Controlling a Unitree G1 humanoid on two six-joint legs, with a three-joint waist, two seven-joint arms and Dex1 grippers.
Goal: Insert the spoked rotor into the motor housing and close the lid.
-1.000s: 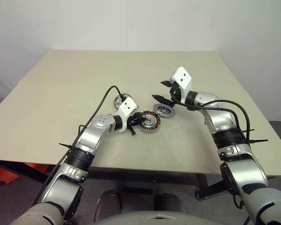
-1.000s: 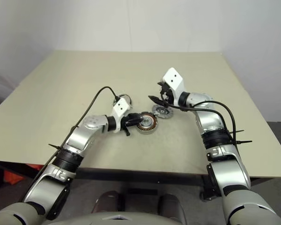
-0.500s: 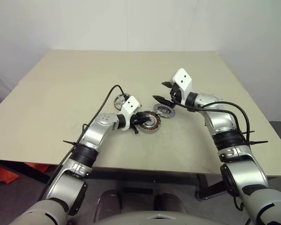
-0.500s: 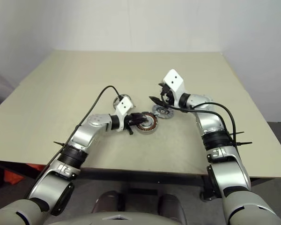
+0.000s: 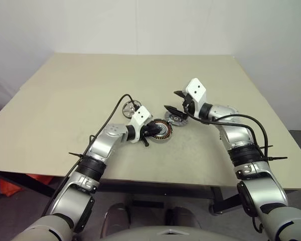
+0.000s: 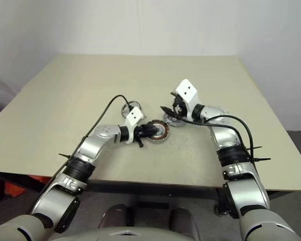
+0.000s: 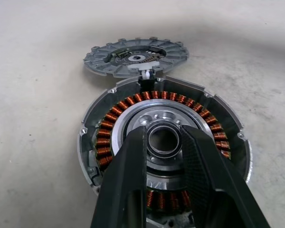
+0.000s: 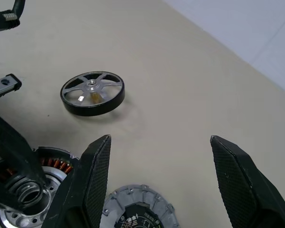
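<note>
The housing (image 7: 164, 142) lies flat near the middle of the tabletop (image 5: 65, 90), copper windings up. The left pincer (image 7: 164, 135) reaches over it, its two fingers (image 7: 133, 161) pinched against either side of the raised hub at the centre. The lid (image 7: 135, 56) rests just beside the housing's far rim. Above the lid hangs the right pincer (image 8: 156, 161), released and spread wide, grasping nothing. The rotor (image 8: 92, 92) lies apart from the housing, on the left arm's side.
</note>
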